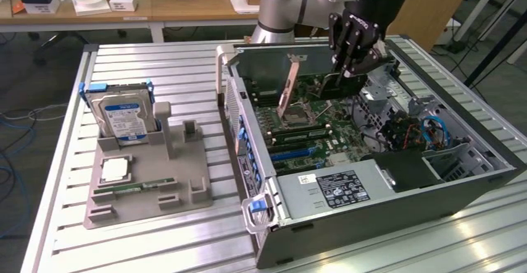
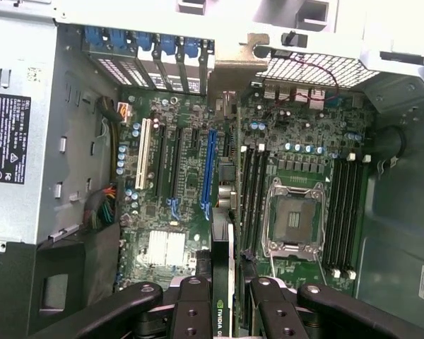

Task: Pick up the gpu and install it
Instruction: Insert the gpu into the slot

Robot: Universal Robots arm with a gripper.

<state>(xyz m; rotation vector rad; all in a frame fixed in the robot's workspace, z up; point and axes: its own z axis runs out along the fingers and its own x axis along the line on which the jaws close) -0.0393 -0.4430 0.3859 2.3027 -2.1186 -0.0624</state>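
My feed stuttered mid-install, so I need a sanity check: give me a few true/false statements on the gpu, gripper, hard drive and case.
The gripper holds the gpu. True.
The gpu sits in the blue slot. False: that slot is empty; the card hangs above the motherboard.
The hard drive stands upright in the grey holder. True.
The computer case is closed. False: its side is open.

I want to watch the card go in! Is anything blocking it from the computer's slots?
Nothing visible does. The gripper holds the gpu edge-on over the motherboard in the open case, and the space between the card and the long blue slot looks clear.
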